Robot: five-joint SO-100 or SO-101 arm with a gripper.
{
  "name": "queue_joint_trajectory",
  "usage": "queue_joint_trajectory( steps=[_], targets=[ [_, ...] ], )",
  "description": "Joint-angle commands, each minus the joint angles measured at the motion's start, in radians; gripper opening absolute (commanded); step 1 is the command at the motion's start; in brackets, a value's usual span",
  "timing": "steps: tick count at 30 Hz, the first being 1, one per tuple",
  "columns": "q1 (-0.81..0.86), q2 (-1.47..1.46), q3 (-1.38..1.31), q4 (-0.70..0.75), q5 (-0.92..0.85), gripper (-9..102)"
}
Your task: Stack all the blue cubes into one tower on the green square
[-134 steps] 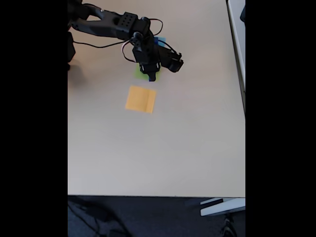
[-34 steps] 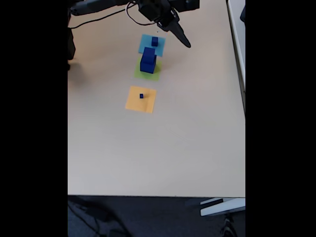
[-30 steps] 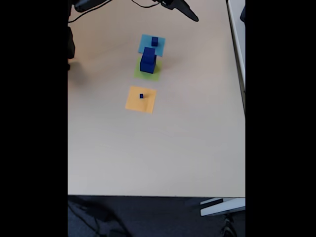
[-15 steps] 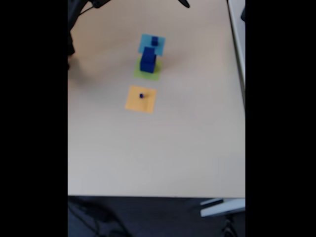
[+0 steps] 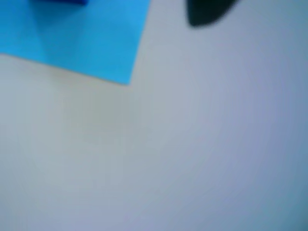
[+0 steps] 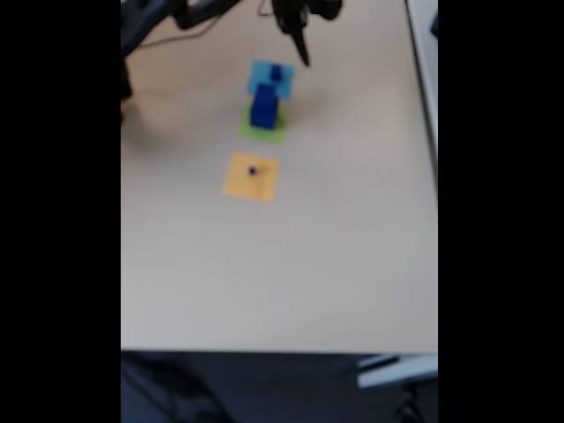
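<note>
- Hovering near the far edge of the table (image 6: 335, 264) in the fixed view, the gripper (image 6: 302, 55) points down just right of the light-blue patch (image 6: 270, 77); the blur hides how far apart its jaws stand, so I cannot tell, and nothing seems to be carried.
- On the green square (image 6: 262, 130) a large blue cube (image 6: 263, 107) already stands; a smaller blue cube (image 6: 278, 72) sits on the light-blue patch just behind it, and a tiny blue cube (image 6: 252, 171) lies on the orange patch (image 6: 251, 176) nearer the camera.
- The wrist view shows a corner of the light-blue patch (image 5: 91, 38), a sliver of the cube (image 5: 60, 2) at the top edge, and a dark fingertip (image 5: 207, 13) off to the right.
- Risk, as I judge it: the smaller cube sits close behind the large one, so a careless descent or sideways swing could knock the large cube off the green square.
- The tiny cube would likely be hard to pinch and centre.
- Open room: the table right of the patches and all of its near half are bare, well apart from every edge.
</note>
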Motion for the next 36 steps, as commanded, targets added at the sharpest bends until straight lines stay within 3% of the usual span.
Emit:
queue_joint_trajectory(
  steps=[1, 25, 31, 36],
  targets=[
    [0.005, 0.008, -0.083, 0.021, -0.012, 47],
    [0.000, -0.077, -0.080, 0.100, -0.040, 49],
    [0.000, -0.101, -0.072, 0.055, -0.043, 50],
    [-0.003, 0.012, 0.149, -0.049, -0.040, 50]
  ],
)
